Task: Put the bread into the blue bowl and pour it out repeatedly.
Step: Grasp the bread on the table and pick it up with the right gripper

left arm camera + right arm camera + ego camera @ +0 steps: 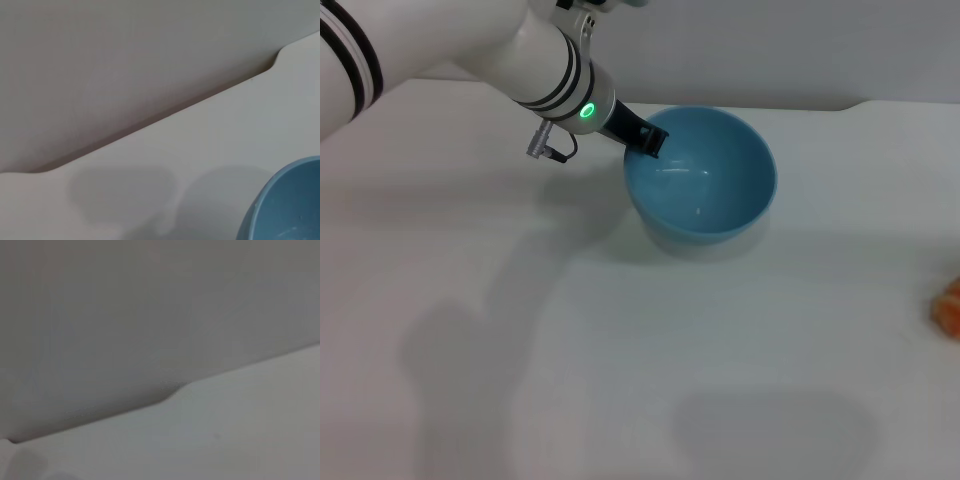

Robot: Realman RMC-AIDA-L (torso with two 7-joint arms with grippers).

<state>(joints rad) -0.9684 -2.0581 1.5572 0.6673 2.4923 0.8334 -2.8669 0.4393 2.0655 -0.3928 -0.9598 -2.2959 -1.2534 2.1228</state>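
The white table [620, 380] fills the lower part of the head view, bare and pale, with soft shadows on it. Farther back stands the blue bowl [705, 180], about upright, with its opening facing up. The bowl holds nothing.

The left arm [520, 60] comes in from the upper left corner of the head view and reaches down and to the right. It is a thick white tube with black rings and a small green light near the wrist. At its end the left gripper [648, 138] is dark and sits at the bowl's rim on the robot's left side. Its fingers are clamped on the rim, one part inside the bowl and the rest outside.

The bread [948, 305] lies far to the robot's right, on the table at the very edge of the head view. Only a small orange piece of it shows. It is well apart from the bowl.

The left wrist view shows what the head view does not show well: the back edge of the table against a grey wall [125, 65], with a step in that edge, and a piece of the blue bowl in one corner. The gripper's own fingers do not appear there.

The right wrist view shows only the wall and the table edge. The right gripper is in no picture, so I cannot tell its fingers.
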